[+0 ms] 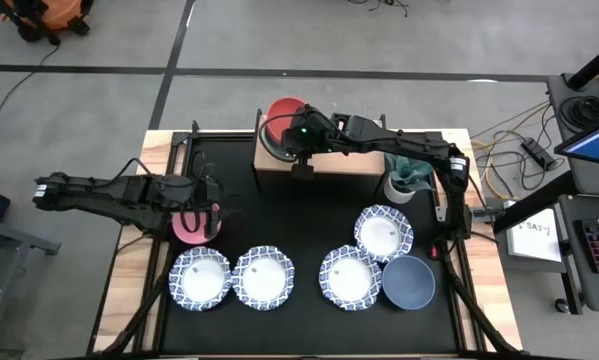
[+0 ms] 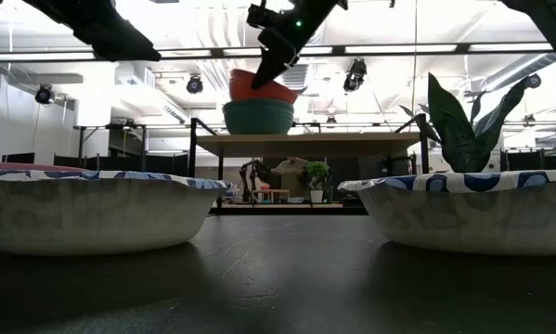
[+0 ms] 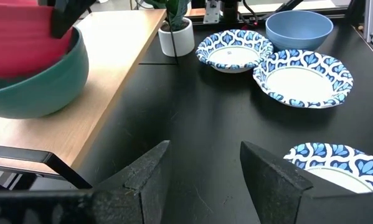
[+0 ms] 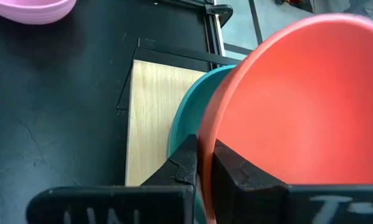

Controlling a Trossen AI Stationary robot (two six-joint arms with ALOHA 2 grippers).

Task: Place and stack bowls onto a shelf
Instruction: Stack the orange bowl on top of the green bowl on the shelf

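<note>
The red bowl (image 1: 282,108) sits tilted inside the green bowl (image 2: 259,116), which stands on the light-wood shelf (image 1: 329,170) at the table's far side. My right gripper (image 4: 202,149) is shut on the red bowl. My left gripper (image 3: 205,162) is open and hovers over the right edge of the pink bowl (image 1: 191,228) at the table's left, touching nothing. Several white bowls with blue rims (image 1: 264,277) and the slate-blue bowl (image 1: 409,282) rest on the black tabletop toward the near edge. My right gripper pinches the red bowl's rim (image 4: 203,134) on the side facing the table's near edge, one finger inside the bowl and one outside. The fingers come slanting down from above and from the right. The bowl is tilted, its lower part resting in the green bowl.
A white pot with a spiky plant (image 1: 407,182) stands just right of the shelf, under the right arm. The shelf board to the right of the green bowl is bare wood (image 3: 111,68). Black tabletop shows between the shelf and the row of bowls (image 1: 309,225).
</note>
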